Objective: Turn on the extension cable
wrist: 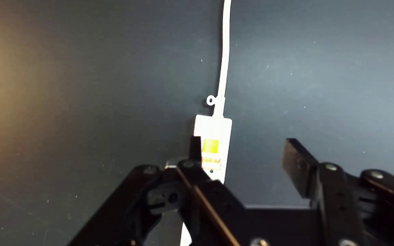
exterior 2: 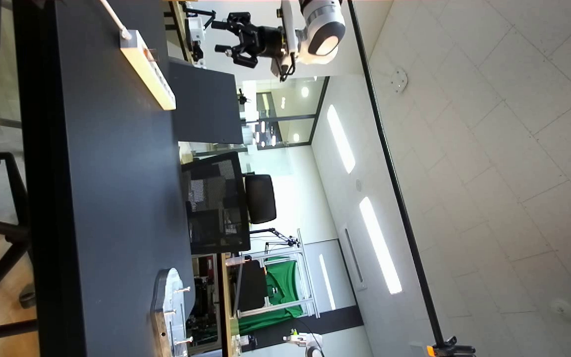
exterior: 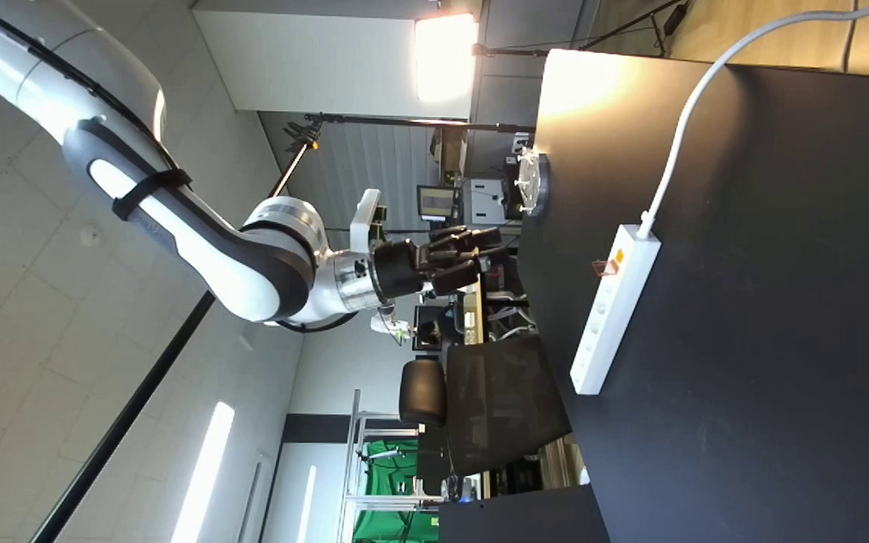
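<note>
The extension cable is a long white power strip (exterior: 615,313) lying on the dark table. It also shows in an exterior view (exterior 2: 147,69) and in the wrist view (wrist: 214,130). Its white cord (exterior: 682,128) leaves the end that bears a small orange switch (exterior: 612,267). That switch looks yellow in the wrist view (wrist: 210,146). My gripper (wrist: 243,150) is open and empty, well above the table in both exterior views (exterior: 489,249) (exterior 2: 222,36). In the wrist view the left finger overlaps the strip's edge beside the switch. The gripper's body hides most of the strip's near part.
Both exterior pictures stand sideways. The black table (exterior: 751,362) carries a round board with pegs (exterior: 532,181), also in an exterior view (exterior 2: 169,312), away from the strip. An office chair (exterior 2: 218,203) stands beyond the table's edge. A black pole (exterior: 133,407) crosses behind the arm.
</note>
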You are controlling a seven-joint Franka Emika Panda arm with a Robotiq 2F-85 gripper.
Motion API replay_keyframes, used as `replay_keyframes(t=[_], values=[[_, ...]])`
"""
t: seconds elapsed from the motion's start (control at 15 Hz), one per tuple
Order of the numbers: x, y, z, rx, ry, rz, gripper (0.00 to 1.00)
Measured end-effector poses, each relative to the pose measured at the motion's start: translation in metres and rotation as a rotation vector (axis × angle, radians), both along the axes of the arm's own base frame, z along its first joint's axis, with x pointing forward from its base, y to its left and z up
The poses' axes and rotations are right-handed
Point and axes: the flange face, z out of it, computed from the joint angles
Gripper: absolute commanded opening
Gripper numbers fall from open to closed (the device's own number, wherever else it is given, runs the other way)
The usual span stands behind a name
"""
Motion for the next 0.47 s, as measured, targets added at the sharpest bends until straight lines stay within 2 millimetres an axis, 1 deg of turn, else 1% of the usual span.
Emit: replay_keyframes(t=[0.07,0.13,0.33,0.47], values=[[-0.002,-0.006,0.0,0.019,0.027,0.0,0.99],[-0.004,-0.011,0.0,0.033,0.051,0.0,1.0],[-0.008,-0.024,0.001,0.059,0.102,-0.001,1.0],[-0.01,-0.028,0.001,0.063,0.125,-0.002,1.0]])
